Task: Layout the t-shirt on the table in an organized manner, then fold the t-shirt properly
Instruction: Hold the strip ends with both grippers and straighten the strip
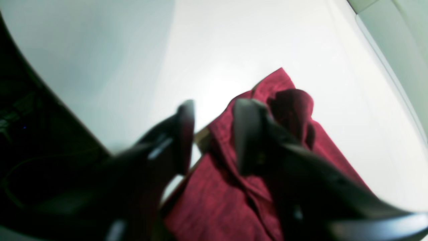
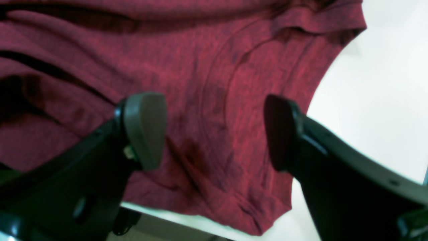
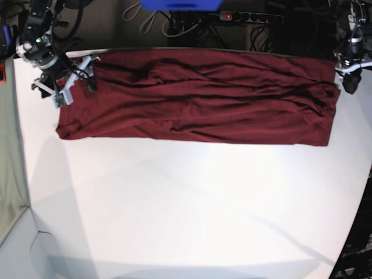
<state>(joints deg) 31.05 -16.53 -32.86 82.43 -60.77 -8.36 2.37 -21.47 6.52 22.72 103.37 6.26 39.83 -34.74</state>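
T-shirt (image 3: 197, 99) stretched along table's (image 3: 186, 203) far edge, rumpled.

My base camera looks down at a slant on the table (image 3: 174, 203) from high up. Both wrist cameras ride close behind their grippers, each sharing one shirt (image 3: 197, 96) end with it.
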